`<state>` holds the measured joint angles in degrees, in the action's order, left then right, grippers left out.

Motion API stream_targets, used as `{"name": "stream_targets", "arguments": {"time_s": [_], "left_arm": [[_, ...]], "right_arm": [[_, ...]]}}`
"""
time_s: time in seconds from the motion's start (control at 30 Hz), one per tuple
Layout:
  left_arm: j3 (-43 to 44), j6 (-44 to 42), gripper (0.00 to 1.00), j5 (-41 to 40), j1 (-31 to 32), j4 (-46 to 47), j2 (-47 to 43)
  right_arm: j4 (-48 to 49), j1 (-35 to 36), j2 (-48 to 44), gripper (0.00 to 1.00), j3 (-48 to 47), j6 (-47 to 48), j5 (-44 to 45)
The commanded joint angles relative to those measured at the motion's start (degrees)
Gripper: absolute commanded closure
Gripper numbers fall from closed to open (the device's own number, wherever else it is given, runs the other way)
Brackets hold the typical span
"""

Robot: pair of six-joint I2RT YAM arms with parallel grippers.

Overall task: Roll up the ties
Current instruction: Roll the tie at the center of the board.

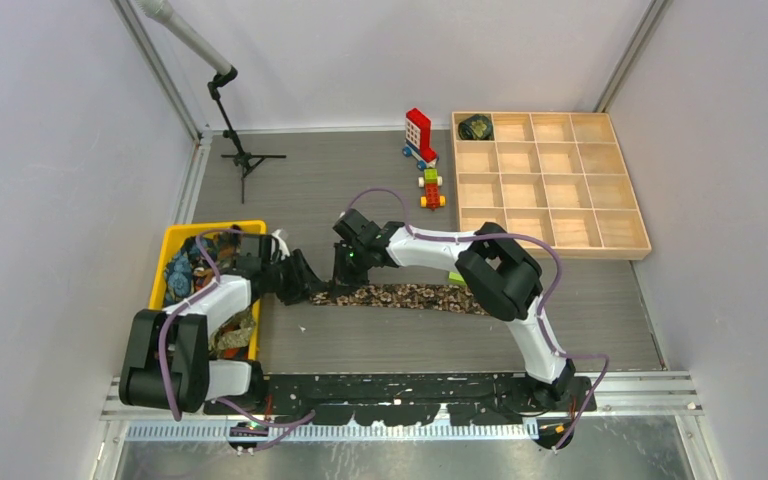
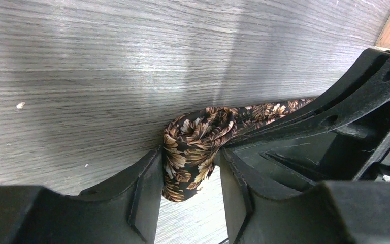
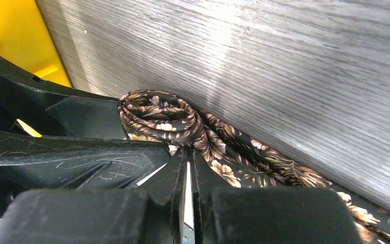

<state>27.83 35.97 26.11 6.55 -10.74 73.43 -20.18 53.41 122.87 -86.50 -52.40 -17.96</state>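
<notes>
A brown leaf-patterned tie lies flat across the middle of the table, its left end wound into a small roll. My left gripper straddles that roll, and both fingers touch its sides. My right gripper comes from the opposite side, its jaws almost together and pinching the fabric at the roll's edge. In the top view the left gripper and the right gripper meet at the tie's left end. A rolled tie sits in the wooden tray's far-left compartment.
A yellow bin holding more ties stands at the left, close behind my left arm. The wooden compartment tray is at the right. Toy bricks and a small toy stand beyond, a small green block sits by my right arm, and a tripod stand at far left.
</notes>
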Motion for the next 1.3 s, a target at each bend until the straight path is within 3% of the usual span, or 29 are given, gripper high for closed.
{"name": "stream_targets", "arguments": {"time_s": [0.0,0.17,0.37,0.7,1.27], "left_arm": [[-0.50,0.38,0.57,2.31,-0.29,2.46,0.74],[-0.64,0.25,0.65,2.41,-0.31,2.56,0.63],[-0.37,-0.39,0.81,2.64,-0.24,2.19,0.84],[1.16,-2.82,0.89,0.30,-0.23,-2.79,-2.02],[4.15,-4.17,0.97,-0.91,-0.13,-7.44,-3.46]], "right_arm": [[0.99,0.03,1.03,0.88,-1.82,-0.32,-0.38],[2.15,0.01,1.00,0.88,-1.51,-1.08,-1.20],[1.74,-0.13,-0.67,0.88,-1.58,-0.72,-0.94],[-1.74,-0.61,-5.22,0.88,-3.87,0.88,1.55],[1.45,0.13,-0.54,0.88,-2.39,-0.81,0.84]]}}
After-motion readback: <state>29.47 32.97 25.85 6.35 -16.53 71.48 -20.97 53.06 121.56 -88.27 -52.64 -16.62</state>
